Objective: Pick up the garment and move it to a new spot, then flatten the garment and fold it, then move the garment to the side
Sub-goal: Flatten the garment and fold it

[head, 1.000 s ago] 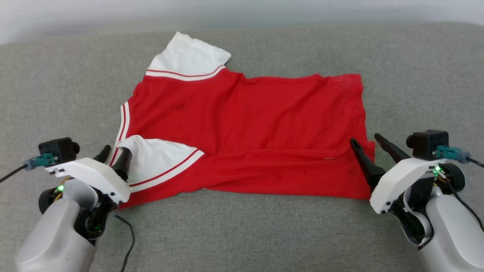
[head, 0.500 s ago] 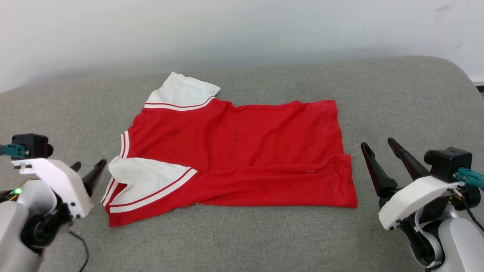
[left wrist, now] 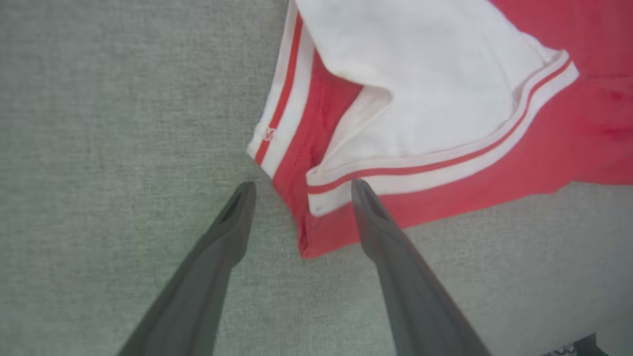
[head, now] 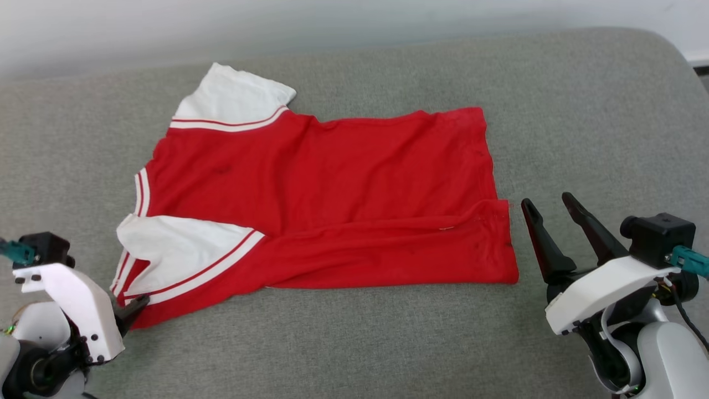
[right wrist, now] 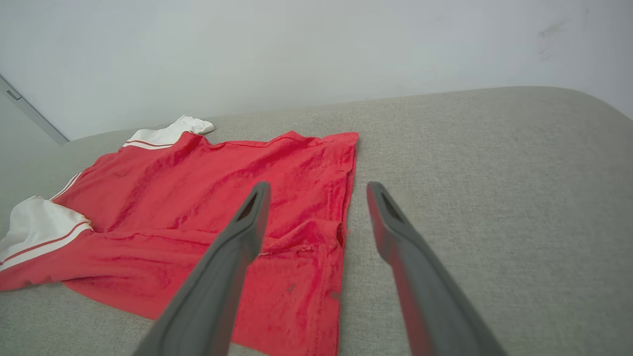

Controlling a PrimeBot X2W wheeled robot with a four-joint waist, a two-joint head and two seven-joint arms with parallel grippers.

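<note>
- Folding appears to be the step in hand: the garment point(head: 332, 188) lies spread on the grey cushion point(head: 581, 111), its near long edge and near sleeve point(head: 183, 249) already turned in over the body.
- Left gripper point(left wrist: 301, 185): jaws spread wide, empty, straddling the garment's near sleeve-end corner; contact with the cloth cannot be determined.
- Right gripper point(head: 545, 199): jaws spread wide, empty, just beside the garment's near hem-end corner, apart from the cloth.
- Next move, as judged: lower each gripper onto its corner, pinch all layers, then carry the edge across evenly so the thin cloth does not drag.
</note>
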